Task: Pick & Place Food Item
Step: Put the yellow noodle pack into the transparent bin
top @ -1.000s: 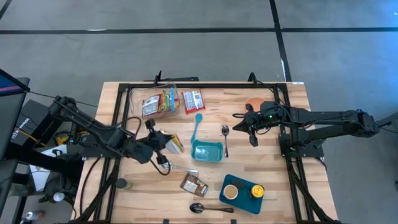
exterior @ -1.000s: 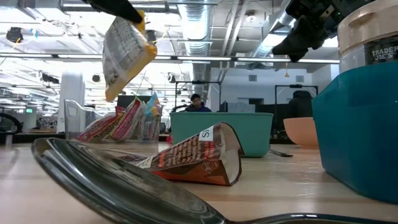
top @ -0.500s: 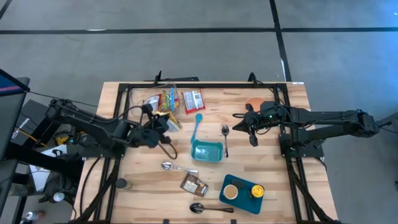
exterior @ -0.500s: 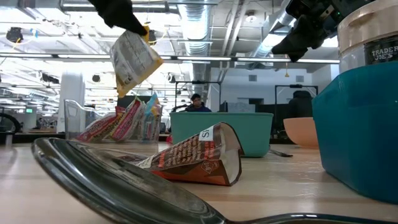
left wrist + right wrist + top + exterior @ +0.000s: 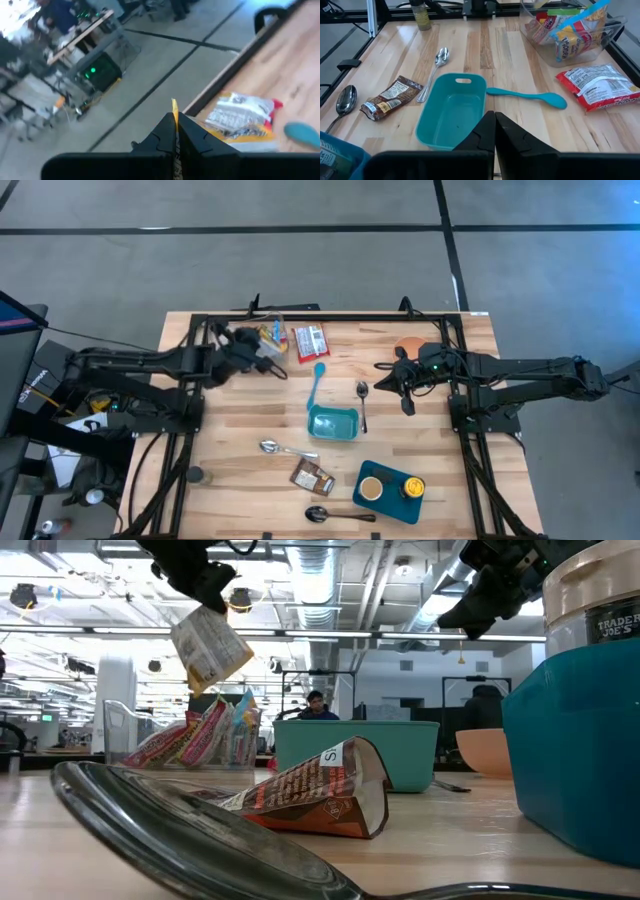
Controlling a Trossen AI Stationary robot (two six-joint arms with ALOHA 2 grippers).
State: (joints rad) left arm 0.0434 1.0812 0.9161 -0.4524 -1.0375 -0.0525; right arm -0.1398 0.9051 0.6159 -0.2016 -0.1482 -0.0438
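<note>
A silver and yellow snack packet [image 5: 210, 652] hangs in the air over the clear bin [image 5: 252, 338] at the table's far left, and my left gripper [image 5: 205, 590] is shut on it. From above, the packet [image 5: 270, 350] shows at that gripper [image 5: 258, 352]. More packets stand in the clear bin [image 5: 190, 735]. A red packet [image 5: 311, 342] lies flat beside it. My right gripper [image 5: 385, 380] hangs shut and empty over the table's right half, to the right of the teal tub [image 5: 452, 112]. My left gripper pinches the packet's upper yellow edge [image 5: 174, 106] between its two fingers. The fingers come at it nearly level from the table's left side. The packet hangs tilted below the fingers [image 5: 200, 615], lifted clear of the table and of the bin.
A teal tub [image 5: 333, 423] and teal spatula [image 5: 318, 383] lie mid-table. Nearby are a brown packet [image 5: 312, 476], and three spoons [image 5: 363, 402]. A blue box with jars [image 5: 390, 488] sits near the front, an orange bowl [image 5: 410, 345] at the far right.
My left gripper has swung from the table's middle toward the far edge and the clear bin, staying shut on the snack packet. The packet has travelled with it, hanging clear of the table, and now hangs just above the bin.
</note>
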